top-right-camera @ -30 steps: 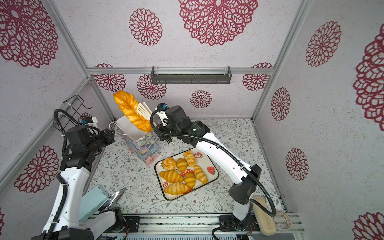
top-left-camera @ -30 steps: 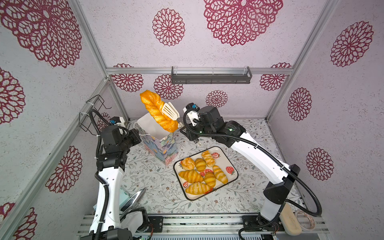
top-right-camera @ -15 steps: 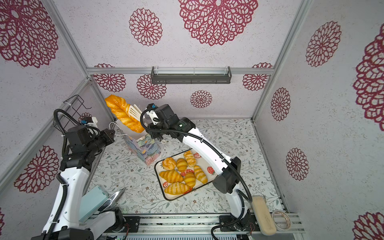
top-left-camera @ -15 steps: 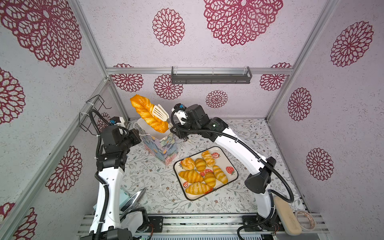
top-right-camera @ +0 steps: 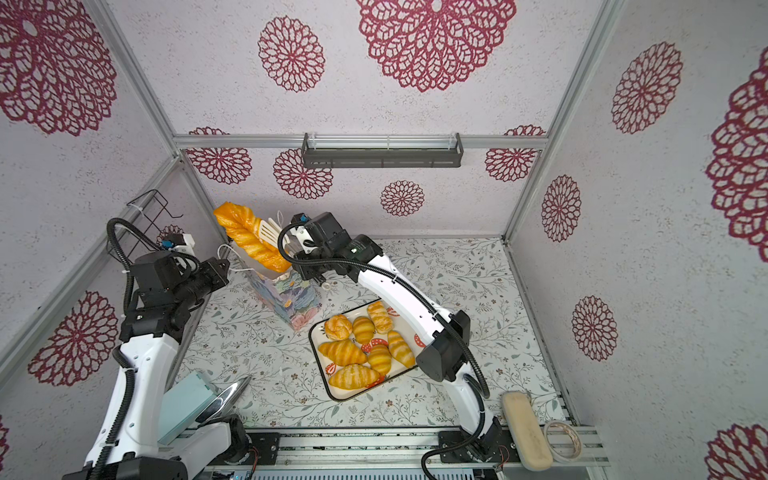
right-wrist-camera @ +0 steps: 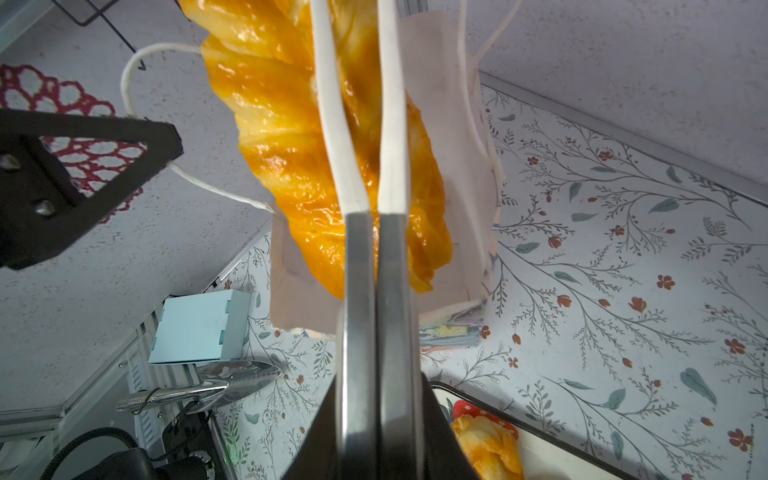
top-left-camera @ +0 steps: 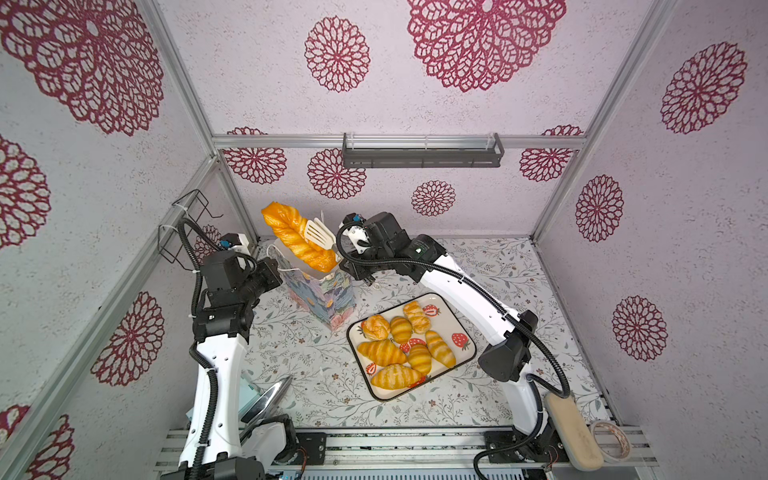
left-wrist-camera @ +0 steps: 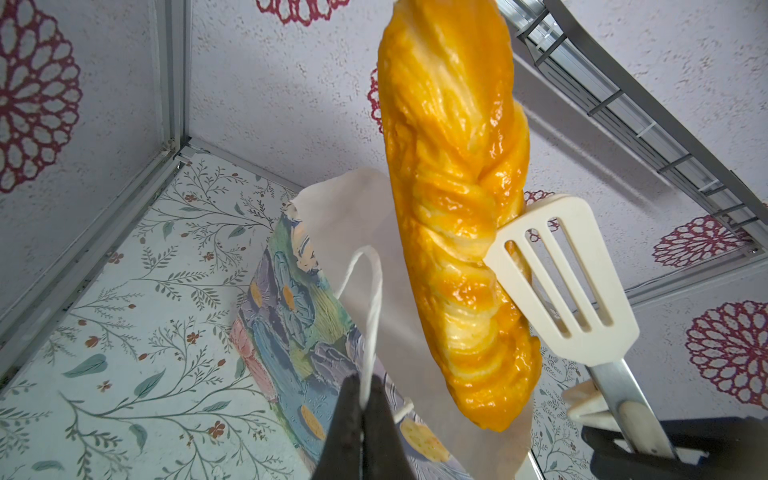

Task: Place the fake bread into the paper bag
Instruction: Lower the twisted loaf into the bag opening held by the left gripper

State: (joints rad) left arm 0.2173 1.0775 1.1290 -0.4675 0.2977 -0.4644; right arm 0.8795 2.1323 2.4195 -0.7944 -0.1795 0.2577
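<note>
We saw the left pincer pinched shut on the cord handle of the paper bag, which stood upright at the far left of the surface. The right pincer was closed on a pair of tongs, whose slotted blades clamped the plaited loaf. The loaf hung tilted, its lower end at the bag's open mouth. The other pastries lay on the strawberry tray, just right of the bag.
</note>
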